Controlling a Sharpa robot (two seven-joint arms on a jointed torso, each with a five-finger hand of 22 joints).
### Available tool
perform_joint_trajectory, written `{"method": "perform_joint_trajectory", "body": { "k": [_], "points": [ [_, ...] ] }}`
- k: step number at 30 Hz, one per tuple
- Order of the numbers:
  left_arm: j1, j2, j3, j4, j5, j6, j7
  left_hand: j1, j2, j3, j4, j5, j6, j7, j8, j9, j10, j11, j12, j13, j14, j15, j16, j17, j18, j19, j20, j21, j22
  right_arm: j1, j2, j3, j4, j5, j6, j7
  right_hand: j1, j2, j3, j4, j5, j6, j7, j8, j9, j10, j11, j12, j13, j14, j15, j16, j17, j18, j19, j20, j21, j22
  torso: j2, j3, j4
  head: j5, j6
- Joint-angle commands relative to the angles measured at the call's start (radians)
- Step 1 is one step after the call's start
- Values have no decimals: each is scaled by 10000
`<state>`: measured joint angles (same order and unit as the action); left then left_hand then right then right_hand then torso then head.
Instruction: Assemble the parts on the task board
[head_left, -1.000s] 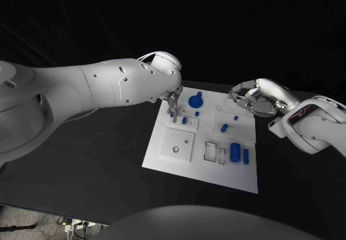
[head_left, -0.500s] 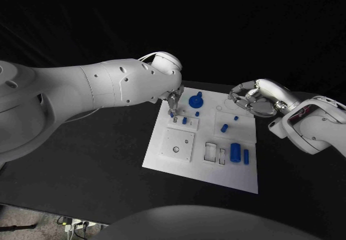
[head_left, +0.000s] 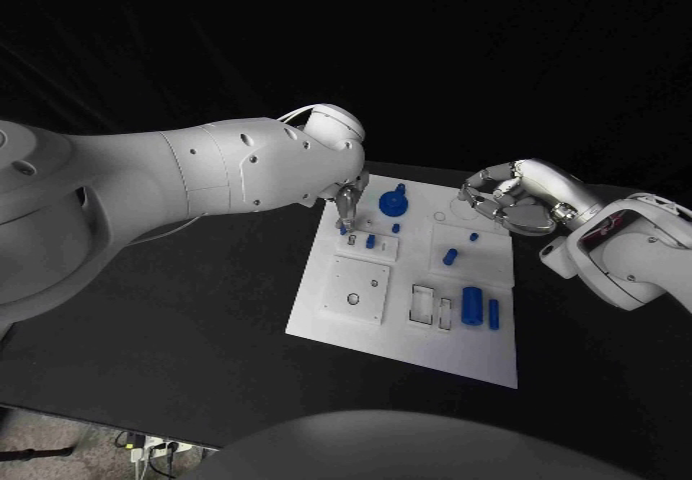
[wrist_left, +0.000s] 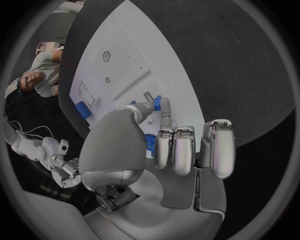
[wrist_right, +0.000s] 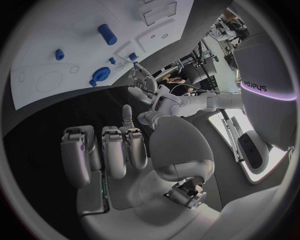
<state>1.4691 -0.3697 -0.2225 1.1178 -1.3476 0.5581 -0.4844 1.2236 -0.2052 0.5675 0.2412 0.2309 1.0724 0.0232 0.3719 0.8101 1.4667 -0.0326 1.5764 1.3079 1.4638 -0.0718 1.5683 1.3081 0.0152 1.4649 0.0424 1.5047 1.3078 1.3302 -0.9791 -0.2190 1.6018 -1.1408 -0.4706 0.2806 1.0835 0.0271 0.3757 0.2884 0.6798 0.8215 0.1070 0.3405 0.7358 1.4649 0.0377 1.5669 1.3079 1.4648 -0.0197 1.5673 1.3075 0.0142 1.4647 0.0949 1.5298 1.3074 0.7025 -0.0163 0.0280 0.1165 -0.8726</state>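
The white task board (head_left: 378, 325) lies in the middle of the black table. My left hand (head_left: 346, 200) reaches down over its far left corner, thumb and a finger pinching a small blue part (wrist_left: 158, 103) that touches the board (wrist_left: 125, 55). A round blue part (head_left: 391, 202) sits just beside it. Small blue pegs (head_left: 449, 257) stand mid-board, and two larger blue cylinders (head_left: 472, 300) lie near the right edge. My right hand (head_left: 505, 197) hovers above the board's far right corner, fingers curled in with nothing in them. The right wrist view shows the round part (wrist_right: 100, 75) and a cylinder (wrist_right: 107, 34).
A square inset plate (head_left: 358, 288) with two holes sits on the board's near left, and rectangular slots (head_left: 421, 303) are beside the cylinders. Black table surface (head_left: 173, 330) surrounds the board. My bulky left arm (head_left: 159, 190) spans the table's left side.
My right hand has stayed still. The left hand and the parts stay where they were.
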Motion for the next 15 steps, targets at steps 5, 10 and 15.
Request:
{"method": "perform_joint_trajectory", "body": {
  "k": [5, 10, 15],
  "points": [
    [23, -242, 24, 586, 734, -173, -832, 57, -28, 47, 11, 16, 18, -84, 72, 65, 1041, -93, -56, 2629, 1070, -74, 25, 2627, 25, 582, -61, 11, 2397, -33, -18, -1, -1, -97, 187, -48, 43, -80, 76, 3, 62, 74, 12, 74, 29, 1059, 29, 39, 2629, 1060, 71, 35, 2633, 15, 628, 45, -75, 2427, -9, 5, 5, 2, 0],
    [65, -459, 93, 1099, 1045, -416, -1365, 51, 15, 84, -3, 68, 42, -92, 109, 140, 1041, -113, -56, 2629, 1070, -94, 25, 2627, 33, 567, -77, -12, 2388, -129, -45, -2, -5, -100, 180, -24, 45, -81, 84, 5, 66, 65, 13, 73, 34, 1059, 28, 39, 2629, 1060, 70, 35, 2633, 24, 604, 45, -102, 2416, -11, -2, 0, -4, 0],
    [91, -653, 114, 1417, 1661, -781, -2098, -47, 36, 7, 0, 242, 50, -97, 150, 262, 1041, -129, -56, 2629, 1070, -120, 25, 2627, 69, 479, -104, -141, 2340, -214, -19, -3, -41, -101, 187, -5, 56, -83, 104, 3, 70, 45, 14, 69, 46, 1059, 27, 39, 2629, 1060, 69, 35, 2633, 29, 590, 44, -118, 2409, -6, 10, -16, 18, 0]
  ]
}}
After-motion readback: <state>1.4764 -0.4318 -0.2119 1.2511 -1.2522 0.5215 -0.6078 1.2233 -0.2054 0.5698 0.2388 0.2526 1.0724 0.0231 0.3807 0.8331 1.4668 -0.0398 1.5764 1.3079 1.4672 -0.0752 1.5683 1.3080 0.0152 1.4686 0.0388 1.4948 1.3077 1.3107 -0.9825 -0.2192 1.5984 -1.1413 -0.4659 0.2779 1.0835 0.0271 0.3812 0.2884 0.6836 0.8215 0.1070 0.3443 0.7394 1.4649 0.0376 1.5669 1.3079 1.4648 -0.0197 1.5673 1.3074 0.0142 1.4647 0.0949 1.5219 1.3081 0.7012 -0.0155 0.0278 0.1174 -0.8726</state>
